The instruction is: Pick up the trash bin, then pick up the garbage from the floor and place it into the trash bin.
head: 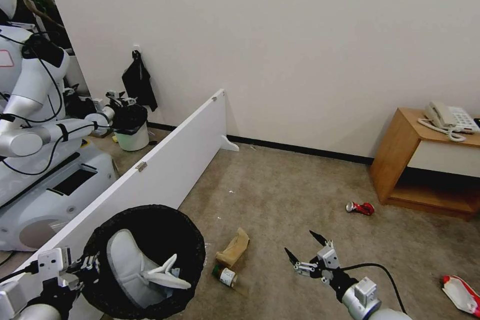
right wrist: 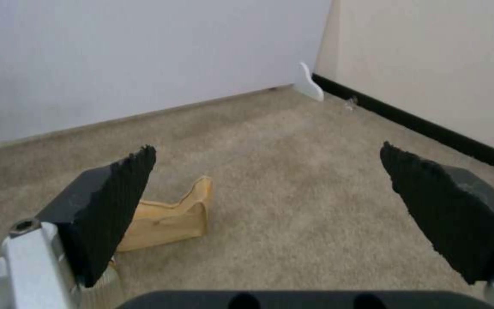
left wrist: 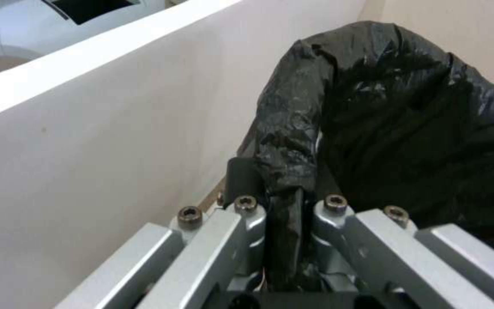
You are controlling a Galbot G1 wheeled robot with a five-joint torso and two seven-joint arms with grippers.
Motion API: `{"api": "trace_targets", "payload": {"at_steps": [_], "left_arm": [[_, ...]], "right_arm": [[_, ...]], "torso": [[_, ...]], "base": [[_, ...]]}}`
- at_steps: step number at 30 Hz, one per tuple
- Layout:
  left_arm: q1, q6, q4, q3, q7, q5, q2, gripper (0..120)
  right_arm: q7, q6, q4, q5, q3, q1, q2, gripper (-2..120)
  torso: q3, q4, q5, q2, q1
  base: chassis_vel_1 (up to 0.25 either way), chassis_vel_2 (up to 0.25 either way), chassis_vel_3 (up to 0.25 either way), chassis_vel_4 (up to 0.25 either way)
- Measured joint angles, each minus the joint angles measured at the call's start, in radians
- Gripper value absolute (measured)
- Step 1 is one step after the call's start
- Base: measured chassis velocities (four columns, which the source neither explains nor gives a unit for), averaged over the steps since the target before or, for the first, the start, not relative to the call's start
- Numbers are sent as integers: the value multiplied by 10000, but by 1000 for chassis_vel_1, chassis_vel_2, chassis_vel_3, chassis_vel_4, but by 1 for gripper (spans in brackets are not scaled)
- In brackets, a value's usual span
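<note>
Head view: two grippers are at work. The left gripper (head: 87,262) has its jaws clenched on the rim of the trash bin (head: 97,240), pinching the black liner folded over the edge; the left wrist view shows the liner (left wrist: 293,141) caught between the two closed jaws. The bin is held off the floor (head: 280,195), beside a long white partition board (head: 170,160). Inside the bin lies one white slipper (head: 135,267).

The right gripper (head: 305,250) hovers above the carpet with its jaws released and spread wide, grasping nothing. The right wrist view shows both black pads (right wrist: 109,206) apart over bare carpet.

Litter on the floor, counted: one brown paper bag (head: 233,248), ahead of and to the left of the right jaws, between them and the bin; one small green-capped bottle (head: 225,275) just beside the bag; one crushed red can (head: 360,207), well beyond the right jaws; one red-white snack packet (head: 461,292), well to their right. The bag (right wrist: 170,219) lies close past the left-hand pad in the right wrist view.
</note>
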Motion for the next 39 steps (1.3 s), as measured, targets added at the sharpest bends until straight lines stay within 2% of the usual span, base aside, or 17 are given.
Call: {"api": "trace_targets", "payload": {"at_steps": [11, 20, 28, 29, 31, 34, 39], "left_arm": [[128, 41, 0, 15, -87, -84, -31, 4], [219, 66, 0, -122, -145, -119, -52, 4], [210, 98, 0, -177, -181, -127, -42, 4], [187, 116, 0, -139, -207, -123, -53, 4], [190, 129, 0, -106, -210, -115, -64, 4], [196, 130, 0, -110, -217, -110, -65, 4], [212, 131, 0, -245, -218, -128, -40, 4]], "right_arm": [[-116, 111, -176, -3, -134, 110, -46, 100], [-374, 87, -945, 324, -1124, 1163, 13, 100], [-714, -1207, -1441, 570, -2290, 2807, 359, 100], [-542, -1787, -1715, 797, -2839, 3405, 596, 100], [-226, -2399, -1965, 976, -3444, 3953, 901, 100], [-91, -2638, -2123, 1043, -3728, 4198, 1084, 100], [423, -3701, -3008, 1467, -4855, 5280, 2207, 100]], "torso": [[0, 0, 0, 0, 0], [0, 0, 1, 0, 0], [0, 2, -1, 0, 0], [0, 0, -2, -1, 0], [1, 2, -2, 0, 0], [0, -2, -4, 0, 0], [1, 1, -3, 0, 0]], "base": [[-19, 23, 15, -20], [0, 0, 0, 0], [0, 0, 0, 0], [0, 0, 0, 0], [0, 0, 0, 0], [0, 0, 0, 0], [0, 0, 0, 0]]}}
